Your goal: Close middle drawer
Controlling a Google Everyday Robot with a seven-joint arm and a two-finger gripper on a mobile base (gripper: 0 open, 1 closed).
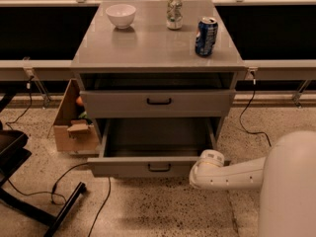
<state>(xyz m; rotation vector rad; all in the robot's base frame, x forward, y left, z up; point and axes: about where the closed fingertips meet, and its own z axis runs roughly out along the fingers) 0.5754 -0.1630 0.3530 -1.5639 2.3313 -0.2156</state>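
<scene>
Middle drawer (123, 167) stands pulled out; gripper (211, 158) sits at its right front corner.
Closing push looks not yet begun; gripper's state cannot be told; next, press the front straight in.

Arm (237, 174): smooth white tube (rounded end joint)
Base (291, 191): bulky white shell
Gripper (208, 159): at arm's far tip

Grey middle drawer (155, 149) stands open, pincer (201, 167) at front.
</scene>
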